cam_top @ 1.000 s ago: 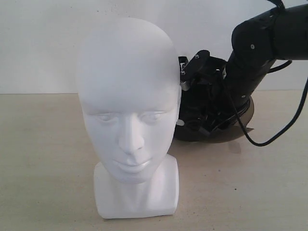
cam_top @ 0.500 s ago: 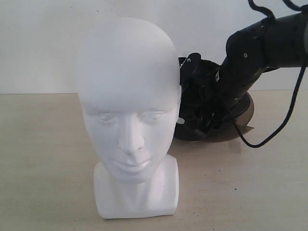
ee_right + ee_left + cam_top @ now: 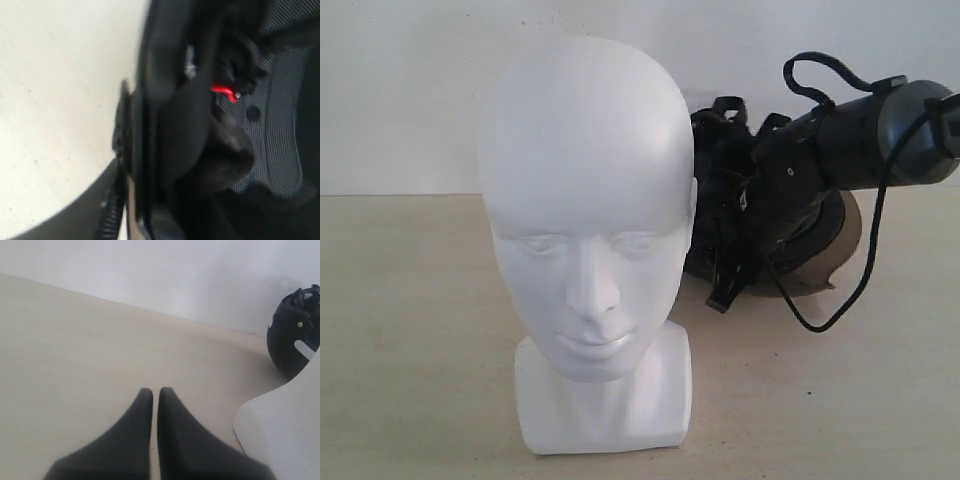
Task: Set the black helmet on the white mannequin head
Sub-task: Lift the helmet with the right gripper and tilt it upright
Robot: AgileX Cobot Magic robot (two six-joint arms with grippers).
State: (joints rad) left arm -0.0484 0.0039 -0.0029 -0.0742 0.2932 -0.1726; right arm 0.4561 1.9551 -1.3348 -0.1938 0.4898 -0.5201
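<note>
The white mannequin head (image 3: 585,230) stands upright at the front, facing the exterior camera; its base (image 3: 280,435) shows beside my left gripper. Behind it to the right lies the black helmet (image 3: 820,235), its smoky visor toward the right, also in the left wrist view (image 3: 292,340). My right gripper (image 3: 732,268) reaches into the helmet's opening. In the right wrist view the helmet's rim (image 3: 150,100) runs between the two fingers, one outside (image 3: 100,215), one inside, with the red buckle clip (image 3: 223,92) and mesh lining close by. My left gripper (image 3: 155,391) is shut and empty over the table.
A beige tabletop (image 3: 410,330) meets a white wall (image 3: 400,90) at the back. The right arm's black cable (image 3: 840,300) loops down in front of the helmet's visor.
The right arm has swung lower and further into the helmet, and the helmet has shifted and tilted with it. The mannequin head has not moved.
</note>
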